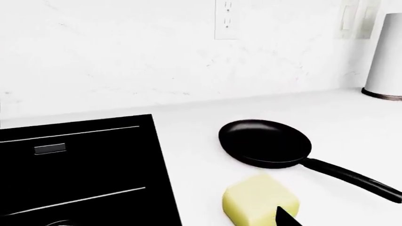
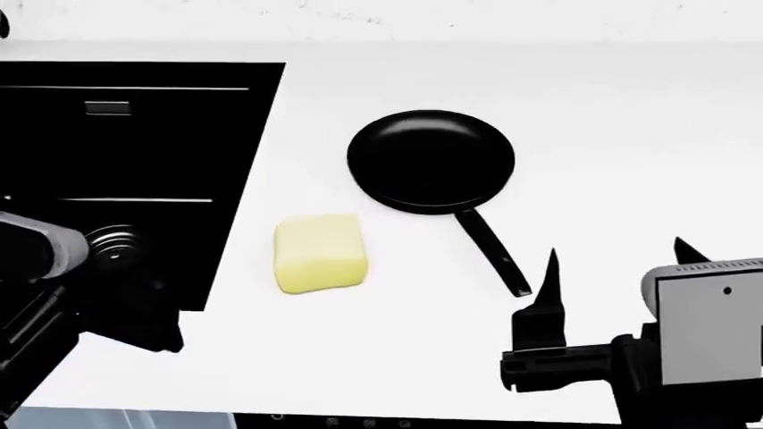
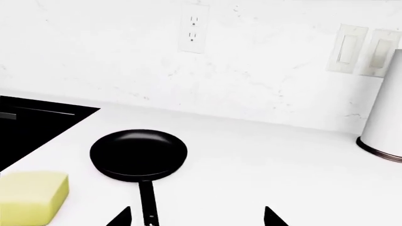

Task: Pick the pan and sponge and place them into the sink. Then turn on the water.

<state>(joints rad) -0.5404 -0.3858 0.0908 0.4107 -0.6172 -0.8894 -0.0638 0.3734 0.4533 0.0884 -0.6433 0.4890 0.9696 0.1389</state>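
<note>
Pan (image 2: pixel 431 161) matte black, sponge (image 2: pixel 320 253) pale yellow, sink (image 2: pixel 131 170) glossy black with ridged metal drain (image 2: pixel 111 247). Desk (image 2: pixel 596 116) plain white, wall (image 3: pixel 113 56) white with faint marbling.

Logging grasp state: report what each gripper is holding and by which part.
Nothing is held. The right gripper is open short of the pan handle; pan and sponge lie untouched on the counter. The left gripper's jaws cannot be made out.

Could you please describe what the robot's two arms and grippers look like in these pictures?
In the head view, the right gripper has thin, pointed black fingers on a black blocky base, behind a pale grey box-shaped housing with rounded corners and one small dark dot. The left arm is mostly black, with a rounded light grey segment. No cables or lettering are visible.
</note>
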